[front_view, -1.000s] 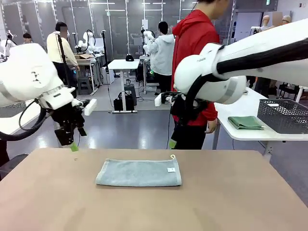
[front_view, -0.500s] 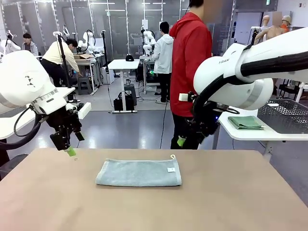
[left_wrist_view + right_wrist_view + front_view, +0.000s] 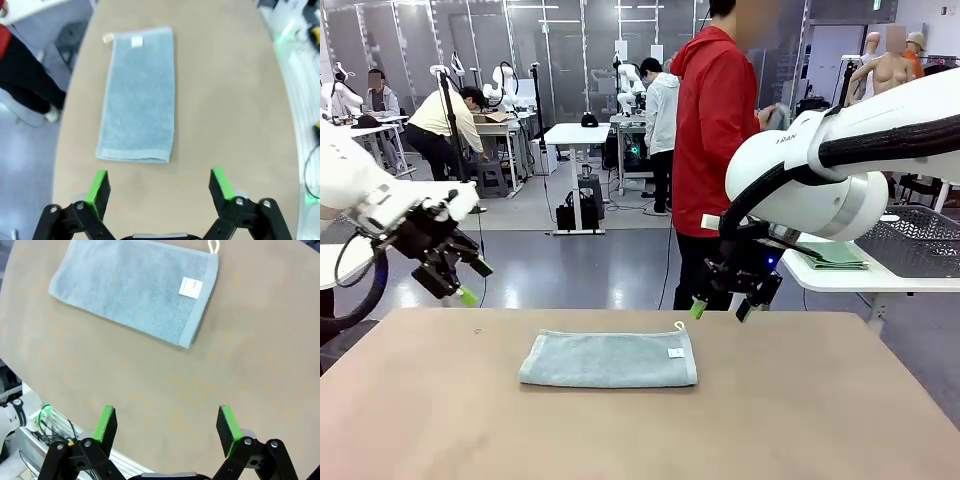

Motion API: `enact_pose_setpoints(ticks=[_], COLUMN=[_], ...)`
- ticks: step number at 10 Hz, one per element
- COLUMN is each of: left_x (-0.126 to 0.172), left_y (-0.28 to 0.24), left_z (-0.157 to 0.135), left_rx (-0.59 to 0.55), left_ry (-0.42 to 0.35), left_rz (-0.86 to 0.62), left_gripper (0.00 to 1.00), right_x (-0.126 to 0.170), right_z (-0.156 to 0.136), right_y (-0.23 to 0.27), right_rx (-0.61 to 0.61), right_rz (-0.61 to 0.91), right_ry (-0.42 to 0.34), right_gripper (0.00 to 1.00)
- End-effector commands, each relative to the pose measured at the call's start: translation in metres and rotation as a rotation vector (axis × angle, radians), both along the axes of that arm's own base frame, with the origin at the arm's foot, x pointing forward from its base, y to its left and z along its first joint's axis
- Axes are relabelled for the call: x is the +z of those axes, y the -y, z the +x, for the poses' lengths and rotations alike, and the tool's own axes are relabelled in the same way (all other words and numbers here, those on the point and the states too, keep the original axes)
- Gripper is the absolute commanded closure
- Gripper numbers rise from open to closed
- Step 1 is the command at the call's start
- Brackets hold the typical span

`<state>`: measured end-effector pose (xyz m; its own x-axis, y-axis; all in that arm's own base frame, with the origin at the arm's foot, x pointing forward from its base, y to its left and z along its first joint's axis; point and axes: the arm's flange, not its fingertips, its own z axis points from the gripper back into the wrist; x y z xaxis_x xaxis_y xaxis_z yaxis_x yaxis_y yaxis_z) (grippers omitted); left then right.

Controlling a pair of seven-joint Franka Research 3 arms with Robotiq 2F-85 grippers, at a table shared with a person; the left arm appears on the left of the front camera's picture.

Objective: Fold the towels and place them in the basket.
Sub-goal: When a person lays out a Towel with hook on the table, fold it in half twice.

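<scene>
Folded blue towel (image 3: 137, 95) beyond spread fingers (image 3: 98, 184)

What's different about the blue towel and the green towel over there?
The blue towel lies on the brown table; the green towel lies on a white table beside the basket. The blue towel shows a white label and a loop; the green towel shows neither. Both are folded flat.
</scene>
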<state>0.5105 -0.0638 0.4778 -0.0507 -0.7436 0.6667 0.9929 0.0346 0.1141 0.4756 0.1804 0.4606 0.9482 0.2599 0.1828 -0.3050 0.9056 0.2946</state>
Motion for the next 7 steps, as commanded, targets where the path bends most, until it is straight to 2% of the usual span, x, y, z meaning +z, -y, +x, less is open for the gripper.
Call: enact_pose_setpoints(ticks=[1, 3, 4, 5, 7], left_x=[0.0, 0.001, -0.001, -0.002, 0.0], left_y=[-0.032, -0.045, -0.046, -0.046, -0.048], left_z=[-0.009, -0.008, -0.008, -0.008, -0.014], left_rx=[-0.06, -0.084, -0.114, -0.114, -0.073], left_ry=[-0.02, -0.042, -0.024, -0.024, -0.035], left_rz=[-0.142, -0.21, -0.21, -0.2, -0.184], left_gripper=[0.0, 0.0, 0.0, 0.0, 0.0], right_x=[0.004, 0.004, 0.004, 0.004, -0.007], right_z=[0.001, 0.001, 0.001, 0.001, 0.007], right_y=[0.0, 0.0, 0.0, -0.002, -0.027], right_rx=[0.014, 0.014, 0.014, 0.007, -0.066], right_rz=[-0.014, -0.014, -0.014, -0.007, -0.091], right_ry=[0.032, 0.032, 0.032, 0.015, 0.033], right_gripper=[0.0, 0.0, 0.0, 0.0, 0.0])
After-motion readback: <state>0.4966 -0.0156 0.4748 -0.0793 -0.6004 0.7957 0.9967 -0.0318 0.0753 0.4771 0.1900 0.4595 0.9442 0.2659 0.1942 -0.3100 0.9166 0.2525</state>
